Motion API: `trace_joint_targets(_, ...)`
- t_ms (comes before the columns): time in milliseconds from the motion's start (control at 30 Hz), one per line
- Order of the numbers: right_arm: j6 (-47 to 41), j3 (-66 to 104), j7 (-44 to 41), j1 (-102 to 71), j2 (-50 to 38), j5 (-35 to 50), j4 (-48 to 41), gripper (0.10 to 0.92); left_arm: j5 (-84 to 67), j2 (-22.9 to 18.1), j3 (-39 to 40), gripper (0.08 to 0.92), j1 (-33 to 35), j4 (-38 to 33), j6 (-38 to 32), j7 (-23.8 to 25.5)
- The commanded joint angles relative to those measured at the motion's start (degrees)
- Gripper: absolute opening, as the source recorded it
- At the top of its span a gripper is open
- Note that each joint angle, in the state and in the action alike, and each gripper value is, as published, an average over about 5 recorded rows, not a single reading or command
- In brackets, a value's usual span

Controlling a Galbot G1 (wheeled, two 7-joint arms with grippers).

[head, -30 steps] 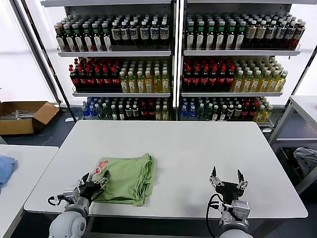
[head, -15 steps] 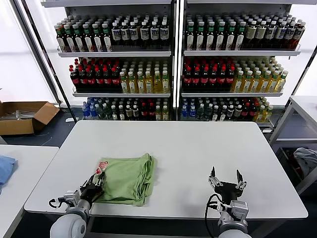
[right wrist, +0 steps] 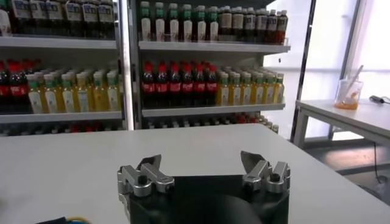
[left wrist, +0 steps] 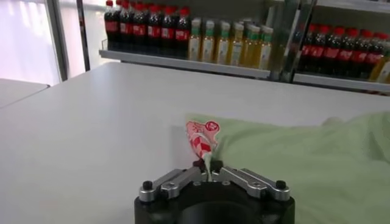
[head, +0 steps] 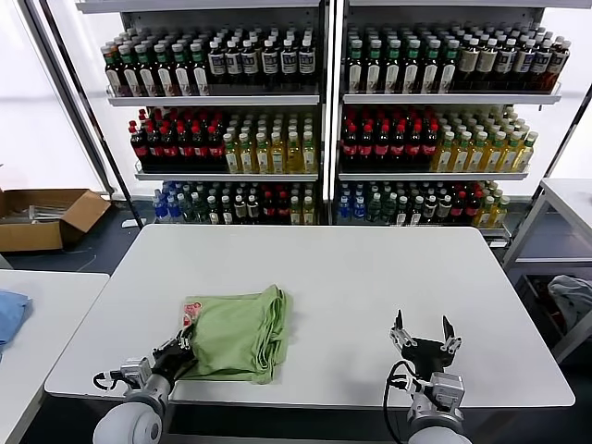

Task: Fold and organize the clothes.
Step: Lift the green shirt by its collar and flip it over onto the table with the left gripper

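White table (head: 370, 277); bottle-stocked shelves (head: 324, 111) behind; cardboard box (head: 42, 217) on floor.

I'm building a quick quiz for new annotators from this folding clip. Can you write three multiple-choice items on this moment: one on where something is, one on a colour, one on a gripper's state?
1. Where on the white table does the folded polo shirt lie?
A. near the front edge, on the robot's left
B. at the far right corner
C. at the far edge, by the shelves

2. What colour is the polo shirt's fabric?
A. dark blue
B. light green
C. grey-white

3. How does the left gripper stand?
A. open, well away from the polo shirt
B. shut on the polo shirt's edge
C. open above the collar

Answers: 1 A, the head view shows it front left, before the left arm. 2 B, it is light green with a red-and-white print. 3 B, the left wrist view shows fabric pinched between its closed fingers, while the right gripper waits open over bare table.
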Motion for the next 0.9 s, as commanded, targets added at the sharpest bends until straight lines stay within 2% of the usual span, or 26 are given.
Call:
trace_joint_targets(33,0.1,0.0,0.0,0.0,-0.1,0.1,0.0,0.823,-1.9,3.7,-7.1,0.09,-0.1,-1.5,-1.0,0.0)
trace_joint_targets(167,0.1,-0.2,0.0,0.1,-0.2,0.1,-0.2,0.823,-5.2,10.7,-15.3,0.09,-0.4,-1.5,-0.8,0.0)
trace_joint_targets(367,-0.1,-0.9,0.1,0.6,-0.3,0.0,-0.1,0.823,-6.9,22.3,-24.6,0.09,-0.6,2.2,-1.0,0.8)
trace_joint_targets(500,-0.3,-1.2,0.2,0.8,-0.3,0.0,-0.1,0.823,-6.2,26.3,-26.0,0.09,-0.4,2.1,-1.1,1.7)
trace_joint_targets(633,-0.2,-1.1,0.3,0.5,-0.2,-0.1,0.0,0.823,-3.8,25.0,-22.6,0.09,-0.1,-1.7,-1.0,2.2)
trace_joint_targets(767,0.0,-0.5,0.3,-0.4,-0.4,-0.1,0.4,0.823,-2.3,19.8,-15.7,0.09,0.6,-7.6,0.1,1.8)
trace_joint_targets(900,0.1,0.4,0.4,-1.3,-0.5,-0.1,0.9,0.823,-1.1,14.0,-4.4,0.09,0.5,-14.0,2.3,-0.2)
